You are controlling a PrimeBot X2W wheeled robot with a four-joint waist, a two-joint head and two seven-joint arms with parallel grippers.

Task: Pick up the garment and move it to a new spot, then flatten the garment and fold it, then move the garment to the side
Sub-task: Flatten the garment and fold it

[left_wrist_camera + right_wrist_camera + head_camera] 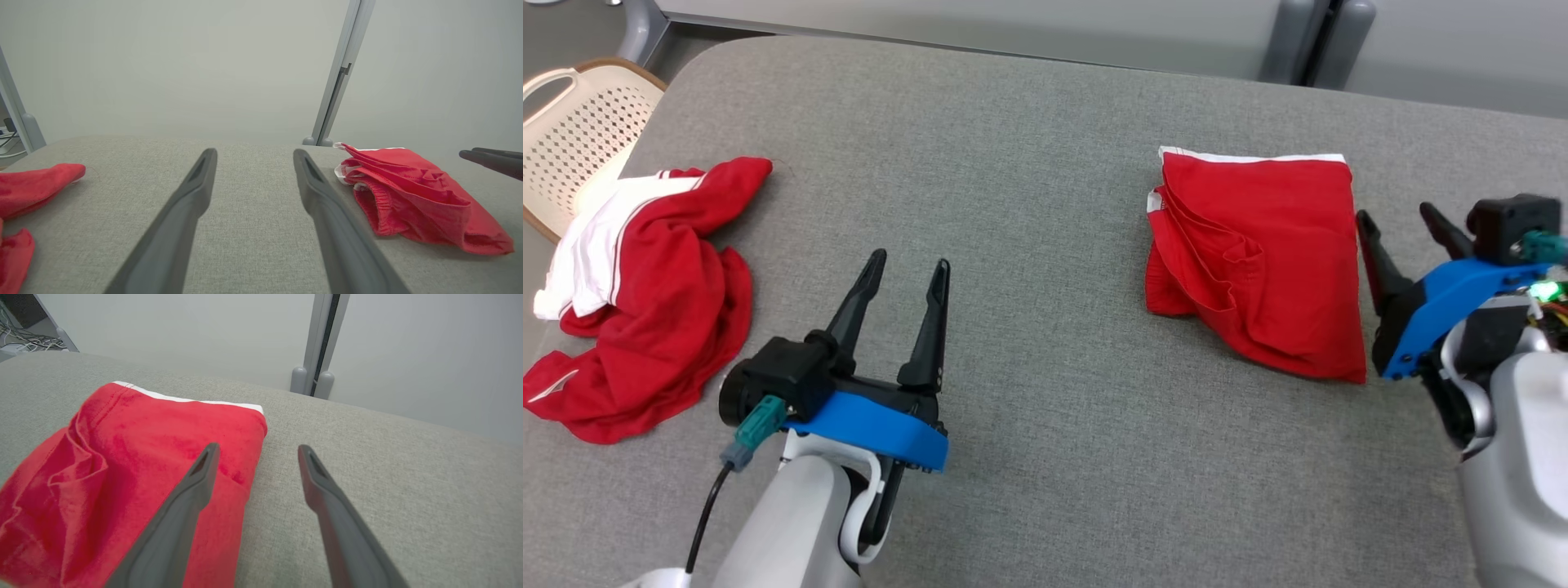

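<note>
The folded red shorts (1258,261) lie on the right side of the grey table (1045,147), still bunched at their left part, and the right gripper (1393,211) at that side is wide open and empty, like the left gripper (912,258) mid-table.

A crumpled red-and-white garment (637,294) lies on the grey bench (1029,163), well to the left of the left end effector (911,261). Farther left and beyond it, off the bench's corner, stands a cream perforated basket (596,122). A grey post (341,71) rises behind the bench, ahead and to the right.
</note>
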